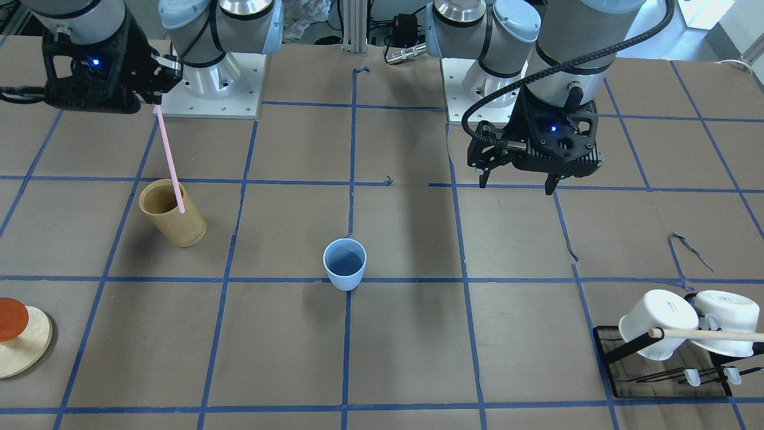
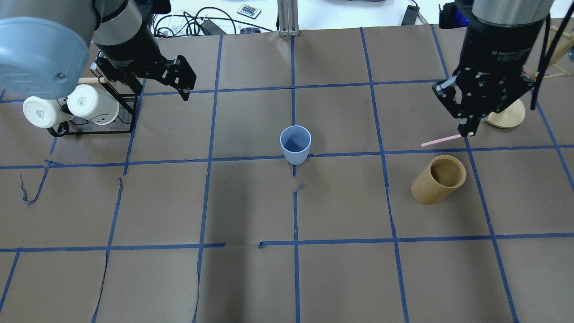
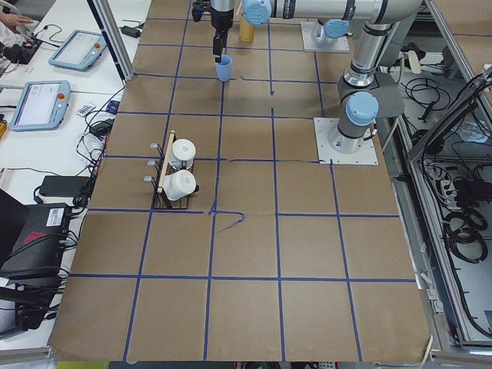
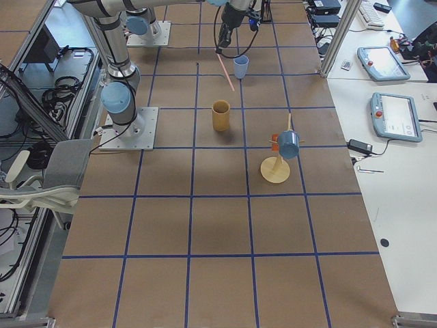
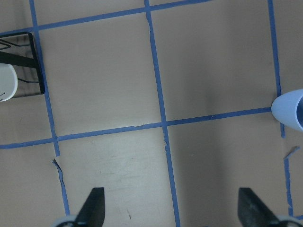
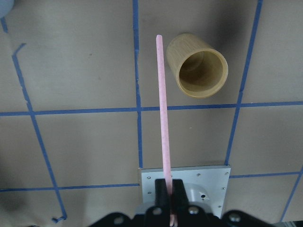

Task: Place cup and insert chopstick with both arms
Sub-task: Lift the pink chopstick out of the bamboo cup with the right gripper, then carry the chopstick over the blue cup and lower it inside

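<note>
Right fingers (image 6: 179, 190) clamp the top end of the slender, stiff pink chopstick (image 6: 162, 109) hanging below them, light but likely to pivot; left fingers (image 5: 93, 204) hang spread, empty.

A black wire mug rack (image 1: 621, 382) stands on the brown paper table cover (image 2: 251, 278), which is gridded with blue tape (image 2: 296, 202). Two white mugs (image 1: 656, 325) hang on the rack, mouths tilted down, under its wooden dowel (image 1: 710, 334). Just beside the rack a strip of tape (image 1: 683, 242) has torn loose. At the table's opposite end from the rack stands a round wooden stand (image 1: 27, 349) with an orange disc (image 1: 12, 319) (partly cut off). Off the table edge nearest the rack lie two teach pendants (image 3: 38, 104).
</note>
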